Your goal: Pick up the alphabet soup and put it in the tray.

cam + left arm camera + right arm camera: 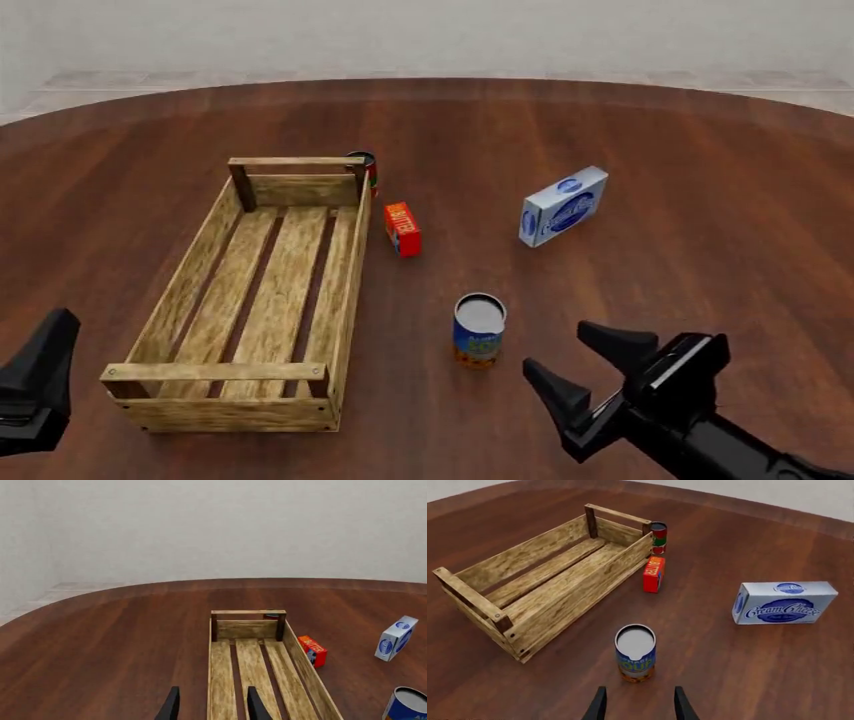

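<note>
1 tray (350, 290) holds nothing; alphabet soup (478, 330) stands beside it, right pincer (577, 367) spread.

Alphabet soup (636, 653): blue label, orange-red band at the base, plain silver-grey top; tray (200, 275) is light slatted wood with visible grain on a dark reddish-brown wood-grain table (694, 160). Other items — small red box (654, 574) with yellow lettering, white box (784, 602) with blue script and blue oval logos, can (658, 538) in red, white and green. Both grippers (587, 375) black.
</note>
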{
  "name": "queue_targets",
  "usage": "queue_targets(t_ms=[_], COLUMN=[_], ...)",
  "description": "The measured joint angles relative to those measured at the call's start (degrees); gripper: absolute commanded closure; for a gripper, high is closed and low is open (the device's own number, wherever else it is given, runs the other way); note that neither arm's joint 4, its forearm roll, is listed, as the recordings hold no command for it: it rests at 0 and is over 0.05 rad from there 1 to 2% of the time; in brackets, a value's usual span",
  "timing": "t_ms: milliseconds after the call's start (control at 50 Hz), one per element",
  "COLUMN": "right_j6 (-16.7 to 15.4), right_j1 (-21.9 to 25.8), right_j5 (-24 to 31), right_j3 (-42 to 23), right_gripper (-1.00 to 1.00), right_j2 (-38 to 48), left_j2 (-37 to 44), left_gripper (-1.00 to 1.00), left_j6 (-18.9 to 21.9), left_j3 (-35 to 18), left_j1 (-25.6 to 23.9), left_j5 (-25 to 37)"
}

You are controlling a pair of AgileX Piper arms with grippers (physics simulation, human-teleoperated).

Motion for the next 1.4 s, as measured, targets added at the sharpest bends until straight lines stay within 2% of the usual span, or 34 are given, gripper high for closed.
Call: queue_targets(t_ms=[900,1400], right_j6=[-2.20,-3.34], right_j1=[1.44,-0.05], right_j5=[-2.25,-2.28], right_j3=[-3.35,-6.19], right_gripper=[-1.00,-1.00], right_j2=[6.02,9.77], left_j2=[0.00,0.00], left_gripper=[-1.00,-1.00], left_j6=[0.00,0.00], left_j3=[0.00,0.00], left_j1=[0.00,0.00], left_j5=[0.00,0.00])
